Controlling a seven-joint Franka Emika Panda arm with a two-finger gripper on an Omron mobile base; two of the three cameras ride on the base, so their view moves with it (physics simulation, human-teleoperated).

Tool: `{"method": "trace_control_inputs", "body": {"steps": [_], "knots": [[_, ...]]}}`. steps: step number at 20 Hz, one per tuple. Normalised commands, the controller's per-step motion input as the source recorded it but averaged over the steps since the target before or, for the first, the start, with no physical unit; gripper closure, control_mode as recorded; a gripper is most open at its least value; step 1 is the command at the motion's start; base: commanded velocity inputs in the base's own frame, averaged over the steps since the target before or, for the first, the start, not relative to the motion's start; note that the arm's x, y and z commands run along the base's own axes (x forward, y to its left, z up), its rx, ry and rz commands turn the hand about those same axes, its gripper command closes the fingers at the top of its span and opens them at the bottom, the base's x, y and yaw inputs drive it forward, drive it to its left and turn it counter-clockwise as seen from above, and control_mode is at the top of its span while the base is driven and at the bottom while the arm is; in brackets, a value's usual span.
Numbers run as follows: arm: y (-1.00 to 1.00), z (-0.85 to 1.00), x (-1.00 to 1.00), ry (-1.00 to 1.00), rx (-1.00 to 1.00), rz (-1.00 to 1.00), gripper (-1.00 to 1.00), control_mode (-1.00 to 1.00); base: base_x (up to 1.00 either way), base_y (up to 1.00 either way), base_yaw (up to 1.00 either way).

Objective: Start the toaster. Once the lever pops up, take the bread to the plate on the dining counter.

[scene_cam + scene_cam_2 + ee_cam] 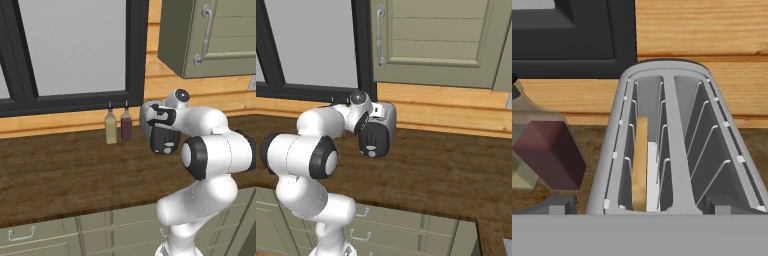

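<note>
so the bread [641, 165] is sitting down inside the left slot of the toaster [672, 145], standing on edge between the wire guides, with the right slot beside it bare. it looks like a thin tan slice with a paler face, and i'd guess it's light and a bit soft, so it'll crush or tear if squeezed hard, and it could crumble at the crust. best place to take it is probably the top edge, pinching across the flat faces from above once it rides up, since right now it sits low in the slot and the wires crowd both sides.

the toaster is on the dark wood counter [60, 170] by the wall, under the black window frame [135, 50]. two bottles [118, 126], one olive and one dark red, stand just beside it on the left.

the arm is folded up tight: the big elbow joint sticks out toward the cameras, the forearm reaches back over the counter, and the wrist bends down so the hand hangs right above the toaster looking into the slots. the claw [644, 210] is spread fully wide and holding nothing, with a dark finger tip [554, 206] low on each side of the toaster's near end.

the lever looks to be down at the bottom of its track, so i'd say the start step is done.
</note>
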Motion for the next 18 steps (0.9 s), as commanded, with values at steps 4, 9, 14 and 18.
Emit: {"method": "trace_control_inputs", "body": {"steps": [4, 9, 14, 18], "knots": [[0.0, 0.0, 0.0, 0.0, 0.0, 0.0, -1.0, -1.0, 0.0, 0.0, 0.0], [0.0, 0.0, 0.0, 0.0, 0.0, 0.0, -1.0, -1.0, 0.0, 0.0, 0.0], [0.0, 0.0, 0.0, 0.0, 0.0, 0.0, -1.0, -1.0, 0.0, 0.0, 0.0], [0.0, 0.0, 0.0, 0.0, 0.0, 0.0, -1.0, -1.0, 0.0, 0.0, 0.0]]}}
